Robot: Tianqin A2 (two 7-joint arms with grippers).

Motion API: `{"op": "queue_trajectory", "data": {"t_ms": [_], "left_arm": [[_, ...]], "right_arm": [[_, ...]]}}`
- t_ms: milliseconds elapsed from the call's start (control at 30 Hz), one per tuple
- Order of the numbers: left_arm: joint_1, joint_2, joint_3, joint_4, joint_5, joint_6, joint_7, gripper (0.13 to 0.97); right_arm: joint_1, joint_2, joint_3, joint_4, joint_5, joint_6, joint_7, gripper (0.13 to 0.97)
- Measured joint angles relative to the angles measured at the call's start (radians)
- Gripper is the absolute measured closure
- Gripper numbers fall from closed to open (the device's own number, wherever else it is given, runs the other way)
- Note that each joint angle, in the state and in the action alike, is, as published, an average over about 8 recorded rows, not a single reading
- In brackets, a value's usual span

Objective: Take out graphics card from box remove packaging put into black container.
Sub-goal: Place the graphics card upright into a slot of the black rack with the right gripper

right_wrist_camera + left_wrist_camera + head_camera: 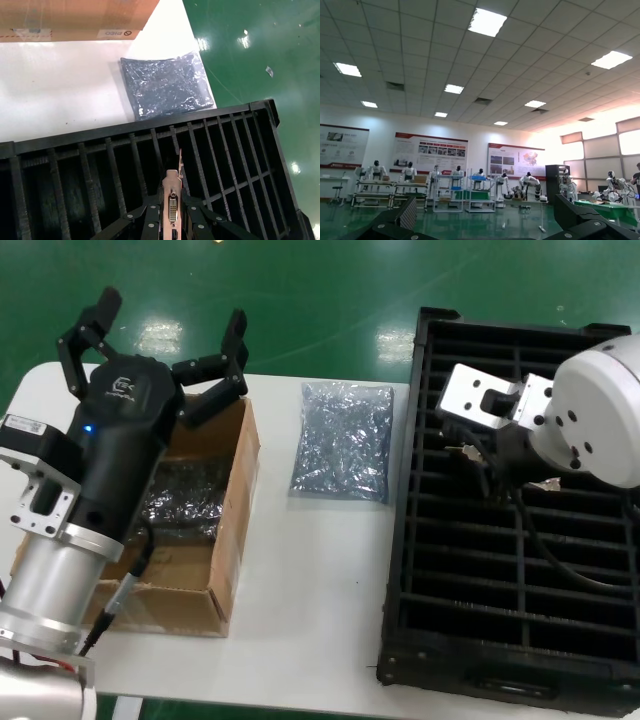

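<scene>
the white table [320,600] holds everything. the big black container [520,520] sits on its right side. the brown box [215,540] sits on the left, with shiny dark bags [185,495] inside. the empty packaging [342,442] lies flat between the box and the container. the right gripper [172,212] is over the container, pinching the graphics card [173,192] upright above a slot. the left gripper [160,345] is raised above the box, fingers spread wide.

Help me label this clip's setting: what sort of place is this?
Probably a robotics lab or demo hall: a green floor, rows of other robots at workbenches, wall display boards and ceiling panel lights in the left wrist view.
</scene>
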Motion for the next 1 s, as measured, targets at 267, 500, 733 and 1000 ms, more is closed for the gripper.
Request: {"op": "queue_trajectory", "data": {"t_ms": [267, 500, 733, 1000], "left_arm": [[-0.001, 0.004, 0.005, 0.001, 0.002, 0.002, 0.002, 0.132], [-0.002, 0.004, 0.005, 0.003, 0.003, 0.002, 0.004, 0.132], [-0.005, 0.005, 0.006, 0.009, 0.005, 0.002, 0.007, 0.132], [-0.005, 0.007, 0.006, 0.012, 0.006, 0.004, 0.013, 0.132]], "right_arm": [[-0.001, 0.009, -0.003, 0.014, 0.017, -0.021, 0.008, 0.908], [0.001, 0.017, -0.008, 0.011, 0.042, -0.034, 0.009, 0.908], [0.011, 0.025, -0.01, 0.004, 0.059, -0.032, 0.01, 0.908], [0.057, 0.007, -0.026, -0.092, 0.065, 0.026, -0.022, 0.908]]}}
